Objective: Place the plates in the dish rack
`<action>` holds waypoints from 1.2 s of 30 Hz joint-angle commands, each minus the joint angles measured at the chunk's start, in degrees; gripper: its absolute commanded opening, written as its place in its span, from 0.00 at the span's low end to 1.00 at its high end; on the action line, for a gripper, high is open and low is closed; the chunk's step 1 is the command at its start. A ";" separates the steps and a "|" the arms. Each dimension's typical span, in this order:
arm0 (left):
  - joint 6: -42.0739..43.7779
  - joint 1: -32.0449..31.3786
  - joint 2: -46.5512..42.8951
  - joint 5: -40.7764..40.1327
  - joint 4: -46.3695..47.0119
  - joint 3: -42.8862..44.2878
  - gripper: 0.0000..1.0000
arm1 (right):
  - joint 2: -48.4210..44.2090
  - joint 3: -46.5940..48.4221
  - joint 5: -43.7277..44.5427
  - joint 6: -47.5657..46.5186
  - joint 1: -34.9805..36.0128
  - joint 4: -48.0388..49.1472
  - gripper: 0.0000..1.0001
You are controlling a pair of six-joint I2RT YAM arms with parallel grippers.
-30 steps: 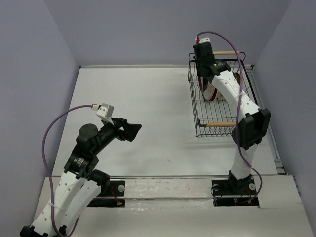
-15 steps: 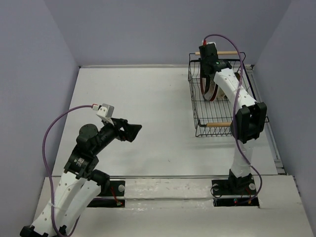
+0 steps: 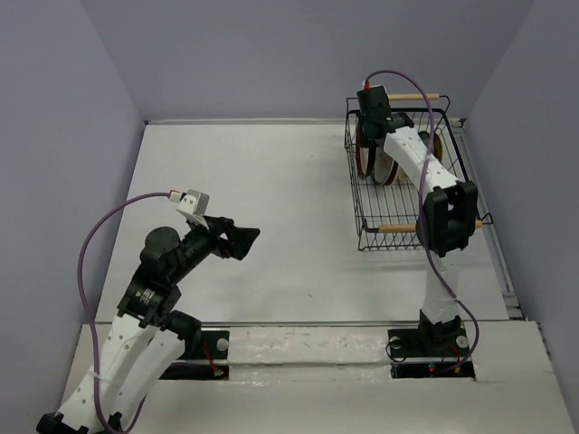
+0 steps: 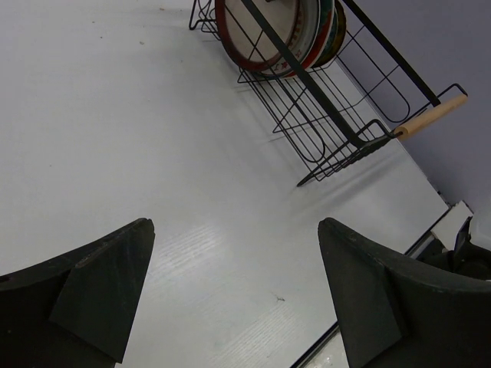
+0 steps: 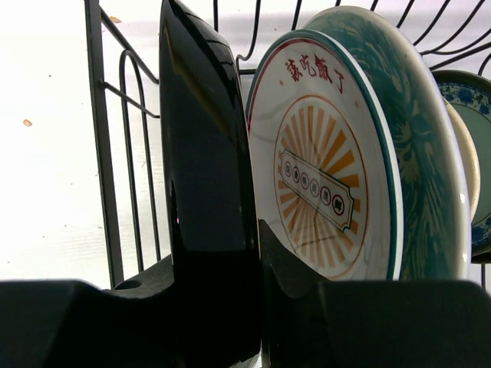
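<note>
Now dark-backed plate (image 5: 203, 176) edge-on in right gripper (image 5: 230, 314), inside dish rack (image 5: 102, 153).

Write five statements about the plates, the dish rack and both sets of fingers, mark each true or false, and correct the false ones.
1. The left fingers are spread wide and hold nothing. True.
2. The plates in the dish rack lie stacked flat. False: they stand on edge, side by side.
3. The right fingers are shut on the red-rimmed plate. True.
4. The orange sunburst plate is the one in the right fingers. False: it stands next behind the held plate.
5. The rack's handles are black wire. False: they are light wooden rods.
</note>
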 commanded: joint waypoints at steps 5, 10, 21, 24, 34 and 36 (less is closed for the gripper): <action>0.94 -0.29 -0.56 -0.07 1.91 -0.38 0.99 | -1.18 1.22 2.05 0.83 -0.03 8.09 0.07; 0.85 -0.29 -0.57 -0.43 1.91 -0.38 0.99 | -0.65 0.43 2.22 1.45 -0.03 8.17 0.07; 0.76 -0.29 -0.48 -0.25 1.82 -0.38 0.99 | 0.84 0.95 2.39 -0.04 -0.03 7.47 0.29; 0.67 -0.29 -0.65 -0.25 1.91 -0.38 0.99 | 1.20 -0.27 2.31 0.66 -0.03 7.56 0.31; 0.67 -0.29 -0.74 -0.16 1.99 -0.47 0.99 | -0.65 -6.08 -0.85 4.26 -0.03 8.97 0.31; 0.67 -0.29 -0.74 -0.07 1.99 -0.47 0.99 | -1.35 -6.60 -1.12 4.44 -0.03 8.88 0.36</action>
